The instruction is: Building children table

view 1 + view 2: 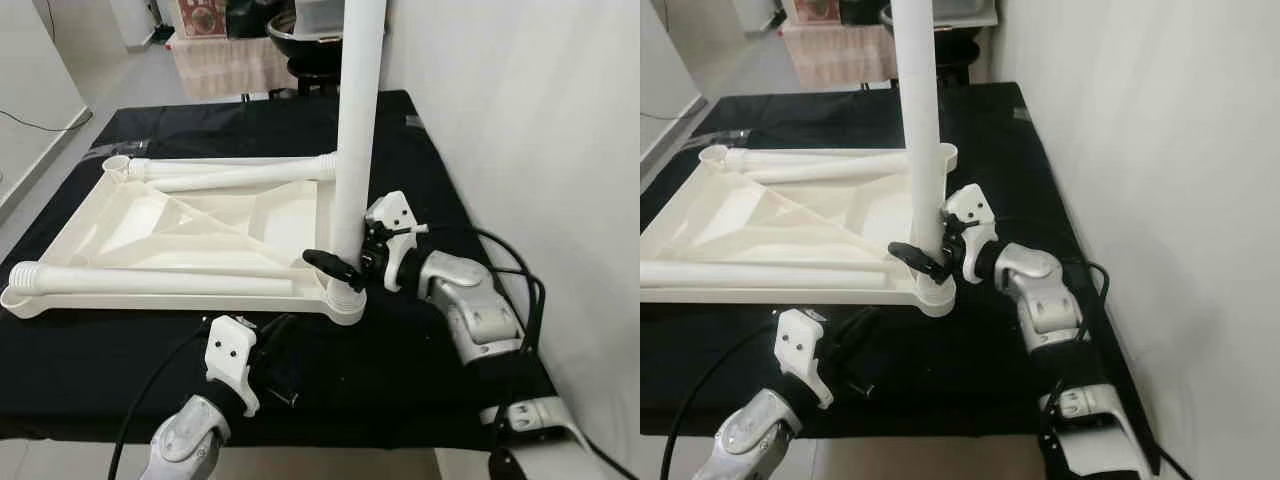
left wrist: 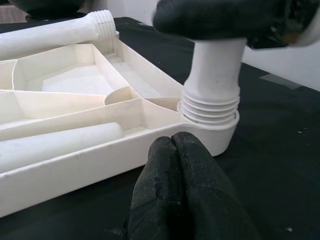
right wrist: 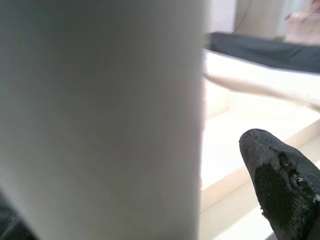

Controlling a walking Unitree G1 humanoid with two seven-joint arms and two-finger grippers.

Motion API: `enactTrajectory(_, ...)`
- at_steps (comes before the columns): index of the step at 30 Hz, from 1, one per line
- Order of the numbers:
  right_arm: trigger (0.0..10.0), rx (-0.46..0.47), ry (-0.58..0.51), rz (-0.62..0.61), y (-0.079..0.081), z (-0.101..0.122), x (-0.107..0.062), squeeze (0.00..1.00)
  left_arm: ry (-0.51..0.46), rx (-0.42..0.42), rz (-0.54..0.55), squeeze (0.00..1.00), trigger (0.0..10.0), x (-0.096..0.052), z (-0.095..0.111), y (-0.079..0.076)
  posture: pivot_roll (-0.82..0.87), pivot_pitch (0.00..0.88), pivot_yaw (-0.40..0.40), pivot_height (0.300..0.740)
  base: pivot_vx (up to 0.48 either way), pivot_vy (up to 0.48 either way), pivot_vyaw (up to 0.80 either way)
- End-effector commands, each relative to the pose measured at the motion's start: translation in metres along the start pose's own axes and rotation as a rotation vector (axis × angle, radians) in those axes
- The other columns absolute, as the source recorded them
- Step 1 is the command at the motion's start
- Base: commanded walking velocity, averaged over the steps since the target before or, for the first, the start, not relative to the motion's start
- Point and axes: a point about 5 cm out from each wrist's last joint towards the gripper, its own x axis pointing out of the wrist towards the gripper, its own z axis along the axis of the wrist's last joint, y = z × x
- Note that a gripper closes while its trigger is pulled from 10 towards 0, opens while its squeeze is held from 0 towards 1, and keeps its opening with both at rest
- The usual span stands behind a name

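Observation:
A white plastic tabletop lies upside down on a black-covered surface. One white leg stands upright in the near right corner socket. My right gripper reaches in from the right, low on that leg. One finger crosses in front of the leg and the other is hidden behind it. In the right wrist view a gap shows between the leg and the finger. My left gripper is shut and empty. It sits just off the tabletop's near edge, pointing at the socket.
A loose leg lies along the tabletop's near side and two more along the far side. A white wall runs close on the right. Black cables loop by my right arm. A cluttered table stands behind.

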Motion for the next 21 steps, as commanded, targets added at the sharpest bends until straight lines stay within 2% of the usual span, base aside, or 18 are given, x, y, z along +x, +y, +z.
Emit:
enactTrajectory(1, 10.0, 0.012, 0.006, 0.072, 0.004, -0.002, 0.006, 0.00, 0.015, 0.009, 0.017, 0.00, 0.0, -0.002, -0.001, 0.001, 0.03, 0.119, 0.033, 0.740, 0.000, 0.000, 0.00)
enactTrajectory(3, 10.0, 0.023, 0.025, 0.137, -0.003, -0.001, 0.009, 0.00, 0.016, 0.015, 0.022, 0.00, 0.0, -0.004, 0.000, 0.001, 0.05, 0.119, 0.027, 0.740, 0.000, 0.000, 0.00)
enactTrajectory(4, 9.8, 0.027, 0.023, 0.146, -0.007, 0.001, 0.010, 0.00, 0.025, 0.025, 0.027, 0.00, 10.0, -0.005, 0.000, 0.001, 0.05, 0.118, 0.025, 0.740, 0.000, 0.000, 0.00)
enactTrajectory(5, 9.8, 0.027, 0.023, 0.146, -0.007, 0.001, 0.010, 0.00, 0.025, 0.025, 0.027, 0.00, 10.0, -0.005, 0.000, 0.001, 0.05, 0.118, 0.025, 0.740, 0.000, 0.000, 0.00)
enactTrajectory(6, 5.9, 0.037, 0.013, 0.150, -0.009, 0.004, 0.011, 0.00, 0.028, 0.031, 0.026, 0.00, 10.0, -0.006, 0.000, 0.000, 0.05, 0.117, 0.023, 0.740, 0.000, 0.000, 0.00)
enactTrajectory(7, 5.9, 0.037, 0.013, 0.150, -0.009, 0.004, 0.011, 0.00, 0.028, 0.031, 0.026, 0.00, 10.0, -0.006, 0.000, 0.000, 0.05, 0.117, 0.023, 0.740, 0.000, 0.000, 0.00)
enactTrajectory(8, 0.0, 0.050, 0.011, 0.171, -0.010, 0.005, 0.010, 0.00, 0.029, 0.034, 0.022, 0.00, 10.0, -0.007, 0.000, -0.002, 0.06, 0.121, 0.022, 0.740, 0.000, 0.000, 0.00)
enactTrajectory(13, 0.0, 0.051, 0.030, 0.209, -0.016, 0.001, 0.003, 0.00, 0.030, 0.027, 0.009, 0.00, 10.0, -0.009, 0.001, -0.005, 0.05, 0.124, 0.024, 0.740, 0.000, 0.000, 0.00)
enactTrajectory(15, 0.0, 0.044, 0.059, 0.180, -0.020, -0.007, -0.006, 0.00, 0.031, 0.021, 0.010, 0.00, 10.0, -0.009, 0.001, -0.006, 0.04, 0.127, 0.023, 0.740, 0.000, 0.000, 0.00)
enactTrajectory(19, 0.0, 0.028, 0.081, 0.145, -0.022, -0.012, -0.011, 0.00, 0.032, 0.019, 0.013, 0.00, 10.0, -0.009, 0.000, -0.007, 0.04, 0.128, 0.021, 0.740, 0.000, 0.000, 0.00)
enactTrajectory(20, 0.0, 0.015, 0.113, 0.073, -0.023, -0.021, -0.016, 0.00, 0.033, 0.019, 0.015, 0.00, 10.0, -0.010, -0.001, -0.007, 0.03, 0.133, 0.016, 0.740, 0.000, 0.000, 0.00)
enactTrajectory(21, 0.0, 0.015, 0.113, 0.073, -0.023, -0.021, -0.016, 0.00, 0.033, 0.019, 0.015, 0.00, 10.0, -0.010, -0.001, -0.007, 0.03, 0.133, 0.016, 0.740, 0.000, 0.000, 0.00)
